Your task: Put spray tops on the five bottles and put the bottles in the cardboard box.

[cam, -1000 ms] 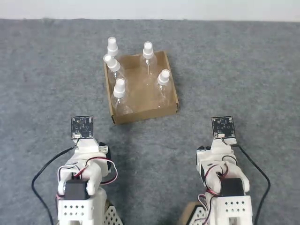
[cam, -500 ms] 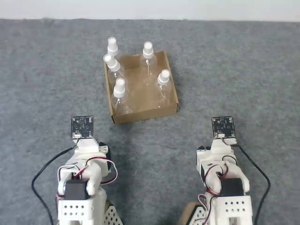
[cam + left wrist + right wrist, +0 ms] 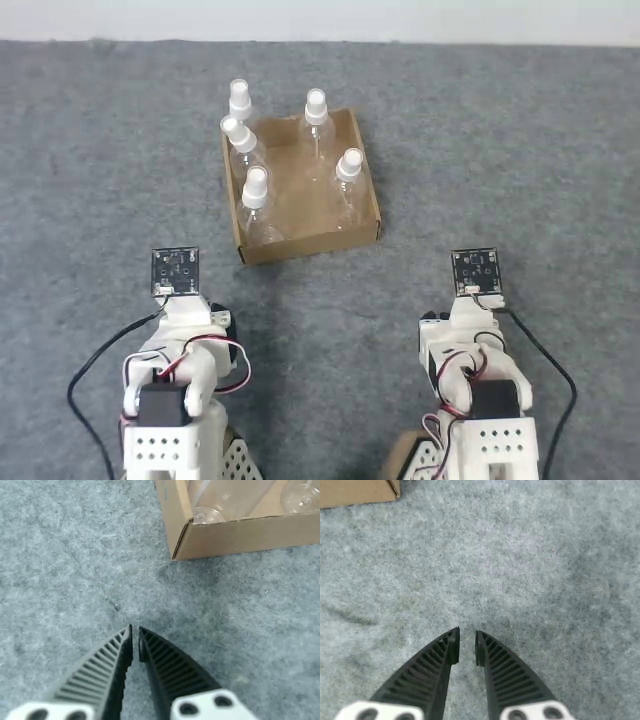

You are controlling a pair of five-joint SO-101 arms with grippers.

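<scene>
- Our left pincer [image 3: 135,628] is closed and empty, low over the grey felt-covered bench [image 3: 60,555].
- Our right pincer [image 3: 467,632] is likewise closed and empty, its tips barely apart.
- Well ahead stands one brown cardboard box [image 3: 310,242].
- We count five clear plastic bottles [image 3: 258,215] with white spray tops [image 3: 349,163]; all of them, the far-left one too, are inside the box.

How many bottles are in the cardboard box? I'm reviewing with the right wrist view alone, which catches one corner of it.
Observer: Five bottles stand upright inside the cardboard box.
Operator: Do they all have tops on?
Observer: Yes, each carries a white spray top.
Operator: What about the other arm?
Observer: The left hand is shut and empty, over bare carpet, short of the box's near corner.
</scene>
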